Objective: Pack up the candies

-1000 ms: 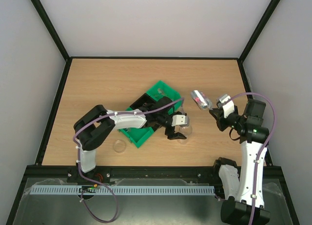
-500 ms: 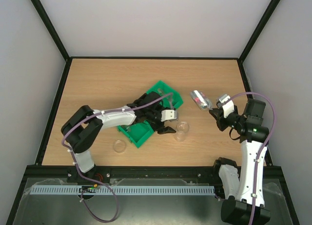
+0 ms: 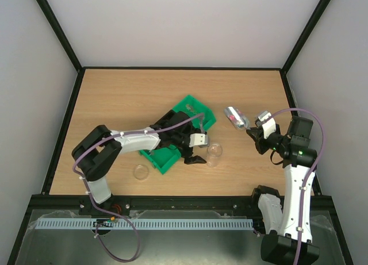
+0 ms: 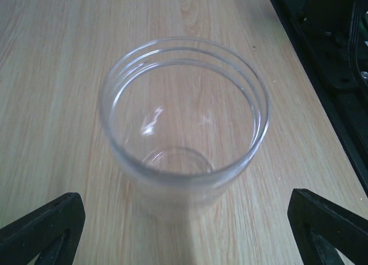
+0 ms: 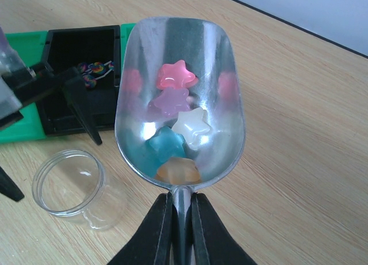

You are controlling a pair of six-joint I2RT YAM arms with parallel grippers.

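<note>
While the right gripper [image 5: 179, 233] has its jaws clamped tight on the thin handle of a metal scoop [image 5: 178, 41], the scoop's bowl hangs level above the table [image 3: 126, 98], to the right of a clear jar [image 4: 184, 115] and apart from it. The candies [image 5: 178, 75] lie in the bowl: star-shaped pieces in pink, purple, white, blue and orange, bunched toward the handle end. The jar stands upright on the wood with nothing in it, just beside a green tray [image 3: 190, 104]. A few small multicoloured pieces sit in the tray's black compartment. The left gripper [image 4: 184, 222] faces the jar with its jaws wide apart, one black fingertip on each side, neither touching the glass. A small clear lid [image 3: 141, 172] lies flat on the table near the tray's other end.
</note>
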